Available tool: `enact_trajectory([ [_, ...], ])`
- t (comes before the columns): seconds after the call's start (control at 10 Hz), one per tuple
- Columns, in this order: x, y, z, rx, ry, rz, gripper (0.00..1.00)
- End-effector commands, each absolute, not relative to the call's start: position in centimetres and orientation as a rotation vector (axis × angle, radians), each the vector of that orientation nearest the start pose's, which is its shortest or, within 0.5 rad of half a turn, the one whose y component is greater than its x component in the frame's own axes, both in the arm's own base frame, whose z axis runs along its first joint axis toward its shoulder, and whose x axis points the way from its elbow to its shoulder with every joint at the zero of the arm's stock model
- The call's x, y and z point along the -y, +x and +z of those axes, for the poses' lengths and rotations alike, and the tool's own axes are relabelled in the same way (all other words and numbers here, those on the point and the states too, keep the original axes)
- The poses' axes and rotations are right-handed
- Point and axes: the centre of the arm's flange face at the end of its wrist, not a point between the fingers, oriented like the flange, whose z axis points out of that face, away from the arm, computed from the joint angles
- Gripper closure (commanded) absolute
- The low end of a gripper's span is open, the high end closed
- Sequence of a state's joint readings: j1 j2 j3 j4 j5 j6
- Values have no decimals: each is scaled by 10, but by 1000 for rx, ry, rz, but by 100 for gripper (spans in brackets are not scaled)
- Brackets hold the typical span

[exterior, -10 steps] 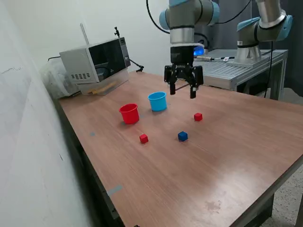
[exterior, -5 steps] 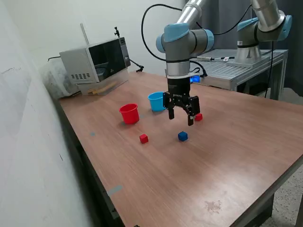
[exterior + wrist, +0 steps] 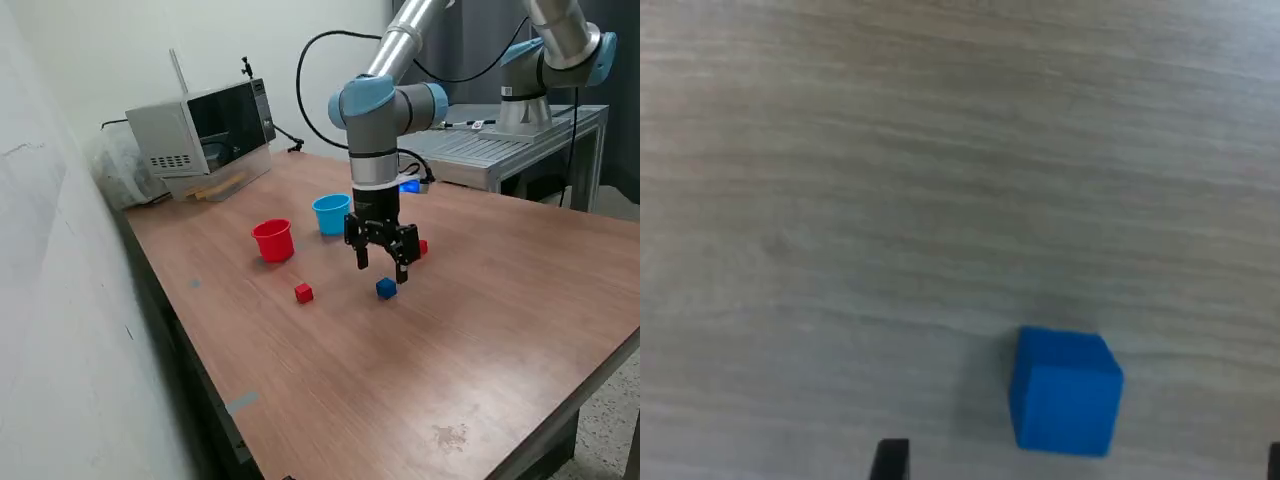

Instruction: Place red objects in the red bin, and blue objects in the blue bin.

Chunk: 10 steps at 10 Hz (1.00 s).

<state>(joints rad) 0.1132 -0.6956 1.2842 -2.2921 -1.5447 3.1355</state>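
A dark-blue cube (image 3: 386,289) lies on the wooden table (image 3: 480,330); it also shows in the wrist view (image 3: 1065,390). My gripper (image 3: 383,268) is open and empty, hanging just above this cube, with the fingertips (image 3: 892,458) apart on either side of it. One red cube (image 3: 304,293) lies toward the exterior view's left of the blue cube. A second red cube (image 3: 423,247) peeks out behind the gripper. The red cup (image 3: 273,240) and the light-blue cup (image 3: 331,213) stand upright side by side behind the cubes. Only one blue cube shows.
A grey microwave-like box (image 3: 200,125) stands at the table's back corner on the exterior view's left. A second robot arm (image 3: 560,60) stands on a metal bench (image 3: 500,150) at the back right. A white wall (image 3: 60,300) runs along the left.
My gripper has come almost straight down to just above the blue cube. Cubes and cups have not moved.
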Motion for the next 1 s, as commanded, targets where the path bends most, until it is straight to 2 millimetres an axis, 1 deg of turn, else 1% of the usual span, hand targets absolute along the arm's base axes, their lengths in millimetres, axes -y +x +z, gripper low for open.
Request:
enact_trajectory([
  [0.0, 219, -744, 122, -2160, -2431, 107, 0],
  [0.1, 219, -744, 120, -2159, -2430, 106, 0],
  [0.2, 220, -744, 121, -2158, -2434, 109, 100],
  [0.8, 220, -742, 119, -2139, -2437, 98, 100],
  [0.9, 220, -742, 123, -2136, -2441, 107, 100],
])
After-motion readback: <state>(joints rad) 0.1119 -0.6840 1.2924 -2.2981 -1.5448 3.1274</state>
